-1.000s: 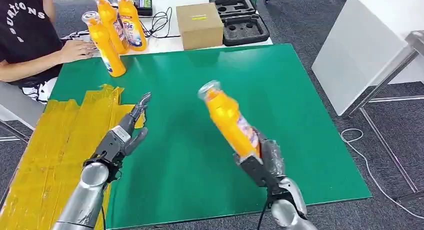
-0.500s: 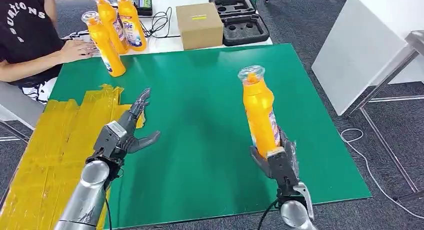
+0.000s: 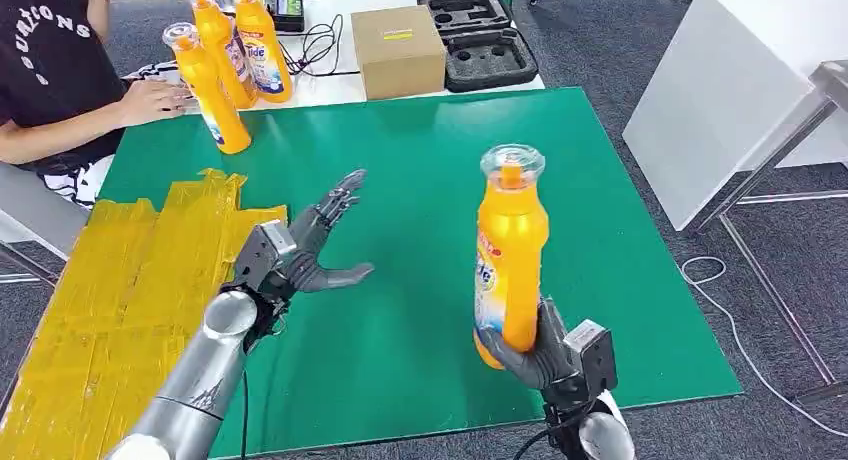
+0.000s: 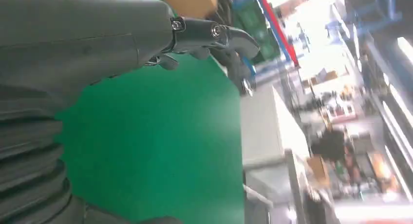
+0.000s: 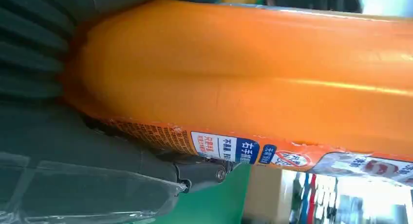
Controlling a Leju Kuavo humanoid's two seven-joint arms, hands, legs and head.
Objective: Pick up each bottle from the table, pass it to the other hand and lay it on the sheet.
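Note:
My right hand (image 3: 548, 352) grips the lower end of an orange bottle (image 3: 509, 252) and holds it upright above the green mat (image 3: 420, 160), clear cap up. The right wrist view is close on that orange bottle (image 5: 253, 83) with its label. My left hand (image 3: 300, 248) hovers over the mat to the left of the bottle, fingers spread and holding nothing; its thumb and fingers (image 4: 209, 34) show against the green. The yellow sheet (image 3: 110, 290) lies along the table's left side. Three more orange bottles (image 3: 225, 70) stand at the far left corner.
A person sits at the far left with a hand (image 3: 150, 100) resting near the standing bottles. A cardboard box (image 3: 398, 50) and a black foam case (image 3: 480, 35) sit on the white table behind the mat. A white table (image 3: 740, 90) stands to the right.
My right hand has swung the bottle from tilted to upright and raised slightly. My left hand has moved right and forward toward it, keeping its fingers open.

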